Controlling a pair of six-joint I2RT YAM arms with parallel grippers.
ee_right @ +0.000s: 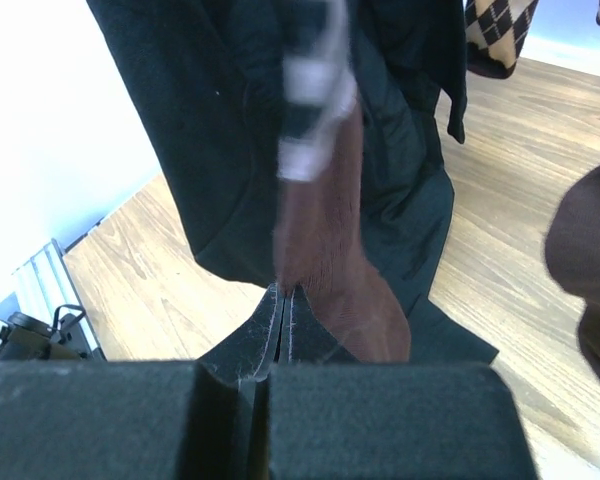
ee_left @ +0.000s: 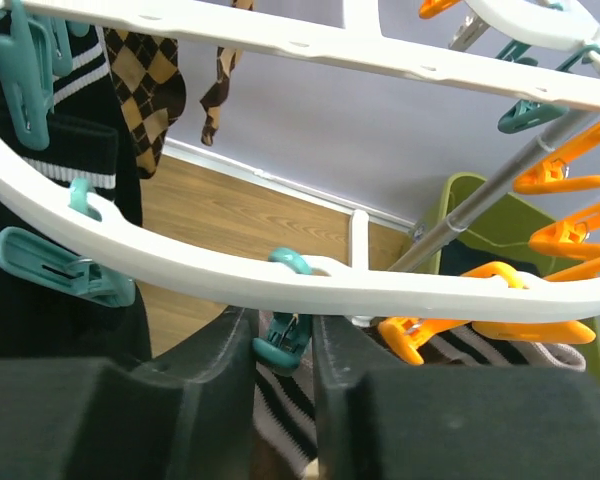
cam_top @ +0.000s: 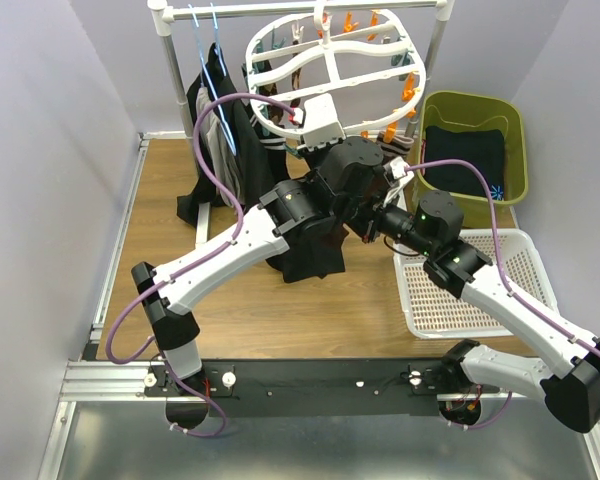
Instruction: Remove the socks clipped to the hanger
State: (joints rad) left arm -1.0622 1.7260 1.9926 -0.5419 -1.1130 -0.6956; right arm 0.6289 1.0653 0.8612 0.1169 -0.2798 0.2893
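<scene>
— Hanger [cam_top: 330, 60] first: where do we stand against it?

— We have our left gripper [ee_left: 280, 322] just under the hanger's near rim. Its fingers [ee_left: 220, 370] sit against both sides of a teal clip [ee_left: 280, 347] dangling from that rim. We read that as a pinch on the clip.

— And the socks?

— We see a striped sock [ee_left: 280, 415] hanging from that same clip, straight below the rim. Diamond-patterned socks [ee_left: 145, 80] hang under the hanger's left side, beside a black sock [ee_left: 80, 150] with white cuff stripes. Orange clips [ee_left: 540, 330] line the rim to the right of our clip.

— What about the other arm?

— Our right gripper [ee_right: 283, 300] is lower, beneath the hanger, with its fingers pressed together. A brown sock [ee_right: 330, 240] with a blurred white-striped cuff comes down to the tips and touches them. We cannot tell whether any cloth is caught between them, or whether its top is clipped to the hanger. A black garment [ee_right: 200, 150] hangs right behind it.
</scene>
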